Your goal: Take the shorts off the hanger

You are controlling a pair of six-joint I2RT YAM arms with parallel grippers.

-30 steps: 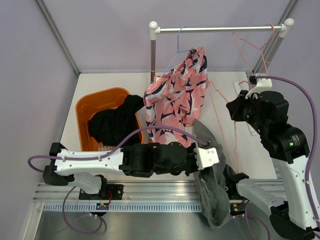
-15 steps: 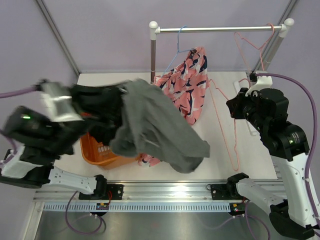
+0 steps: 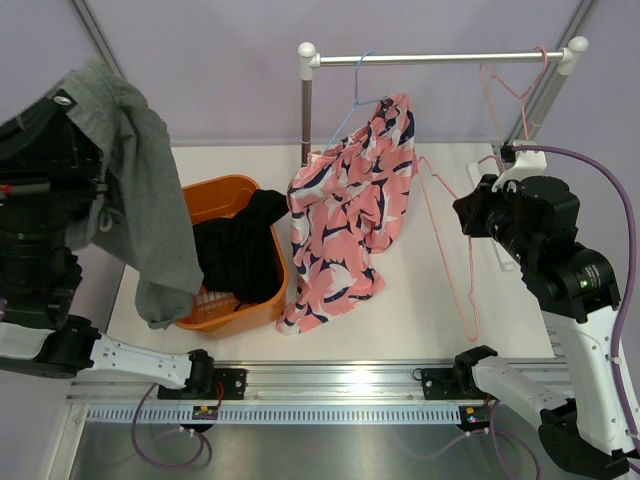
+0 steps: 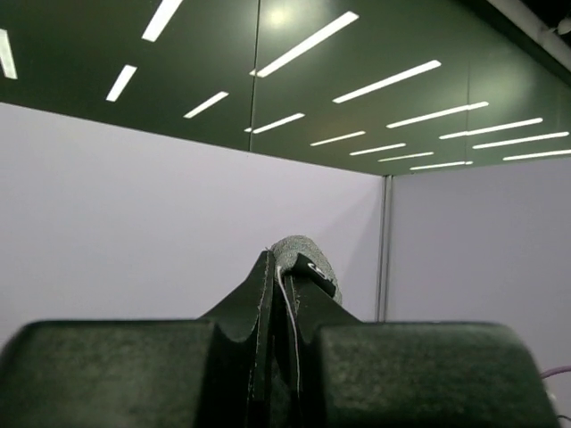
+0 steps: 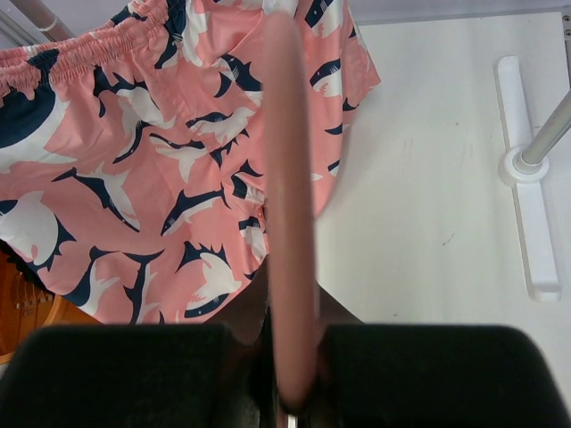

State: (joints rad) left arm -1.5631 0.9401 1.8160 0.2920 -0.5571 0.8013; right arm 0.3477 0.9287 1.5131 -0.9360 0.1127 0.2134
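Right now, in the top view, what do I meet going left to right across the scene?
grey garment → orange basket → shark shorts → pink hanger → right arm

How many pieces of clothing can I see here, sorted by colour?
Grey: 1, the grey garment held up by the left gripper
Black: 1, the black garment in the orange basket
Pink with shark print: 1, the pink shorts hanging below the rail
Total: 3
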